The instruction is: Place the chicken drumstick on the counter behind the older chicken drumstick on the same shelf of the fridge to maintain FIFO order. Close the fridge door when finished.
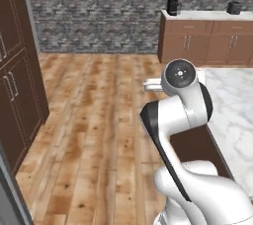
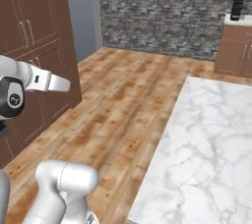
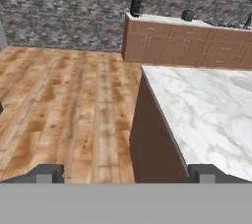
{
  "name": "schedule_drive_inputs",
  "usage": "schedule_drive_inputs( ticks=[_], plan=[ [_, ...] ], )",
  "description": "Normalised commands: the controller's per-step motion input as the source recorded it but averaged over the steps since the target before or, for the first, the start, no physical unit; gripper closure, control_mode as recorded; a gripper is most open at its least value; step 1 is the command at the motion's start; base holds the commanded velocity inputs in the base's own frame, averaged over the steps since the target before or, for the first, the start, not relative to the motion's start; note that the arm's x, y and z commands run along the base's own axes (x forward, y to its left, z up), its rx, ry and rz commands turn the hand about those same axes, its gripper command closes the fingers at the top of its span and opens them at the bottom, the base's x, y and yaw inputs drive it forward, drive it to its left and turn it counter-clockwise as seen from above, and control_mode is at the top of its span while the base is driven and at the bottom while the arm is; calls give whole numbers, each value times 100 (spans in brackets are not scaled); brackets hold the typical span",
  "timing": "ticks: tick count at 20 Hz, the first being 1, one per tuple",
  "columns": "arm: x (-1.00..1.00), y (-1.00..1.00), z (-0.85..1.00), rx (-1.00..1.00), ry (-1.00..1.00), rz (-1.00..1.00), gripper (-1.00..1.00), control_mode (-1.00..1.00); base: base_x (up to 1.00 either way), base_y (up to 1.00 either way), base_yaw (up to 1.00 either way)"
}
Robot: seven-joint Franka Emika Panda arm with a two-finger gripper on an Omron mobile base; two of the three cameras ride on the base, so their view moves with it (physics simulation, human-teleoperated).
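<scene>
The tool [image 3: 126, 174] stands wide apart with nothing between its tips, held level above the wooden floor [image 1: 94, 120] beside the marble table [image 3: 206, 115]. Both base views show tall brown cabinets [image 2: 34, 46] past the folded arm.

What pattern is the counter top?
White marble with grey veins; the counter shows best in the right base view.
</scene>
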Motion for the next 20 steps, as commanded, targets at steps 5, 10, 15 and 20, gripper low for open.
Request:
schedule_drive_inputs(
  ticks=[5, 10, 15, 20],
  plan=[
    [0, 0, 0, 0, 0, 0, -100, 100, 100, 14, -9],
    [0, 0, 0, 0, 0, 0, -100, 100, 73, 3, 33],
    [0, 0, 0, 0, 0, 0, -100, 100, 46, 31, 76],
    [0, 0, 0, 0, 0, 0, -100, 100, 44, 34, 77]
  ],
)
